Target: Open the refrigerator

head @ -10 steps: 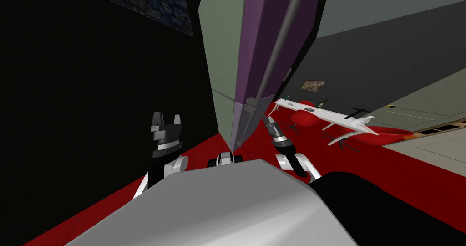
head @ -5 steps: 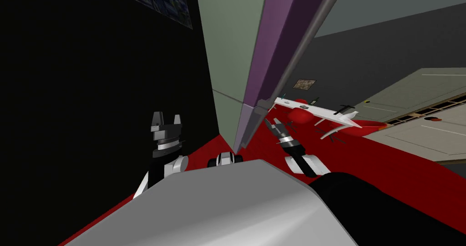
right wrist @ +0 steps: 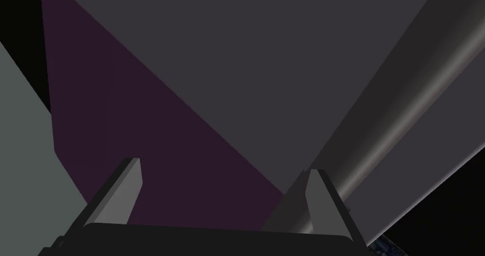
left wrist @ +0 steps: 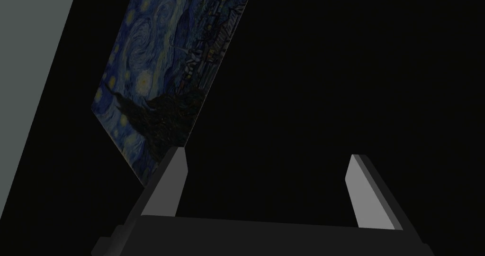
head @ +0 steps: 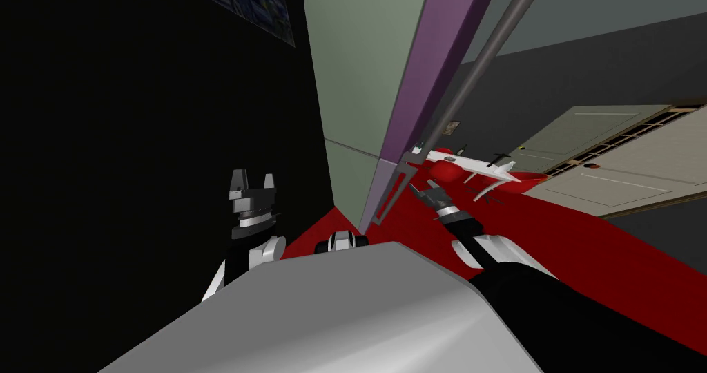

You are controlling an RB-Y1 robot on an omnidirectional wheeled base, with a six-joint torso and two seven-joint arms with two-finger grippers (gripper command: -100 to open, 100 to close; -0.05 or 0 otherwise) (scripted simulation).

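1. Head view: the refrigerator (head: pixel 352 65) stands straight ahead on the red floor (head: pixel 552 231). It has a grey-green side, a purple door edge (head: pixel 431 85) and a long grey handle bar (head: pixel 487 61) running down the door front. The right gripper (head: pixel 420 192) sits near the bar's lower end, just beside the door's bottom corner. The left gripper (head: pixel 253 181) is raised on the left, well apart from the refrigerator, against a black area.
2. Left wrist view: jaws wide open, nothing between them.
3. Right wrist view: jaws open, gripping nothing. The dark grey door face and purple edge lie beyond the gap. The handle bar runs behind the right-hand finger (right wrist: pixel 322 196), its lower part showing between the two. I cannot tell whether it touches.
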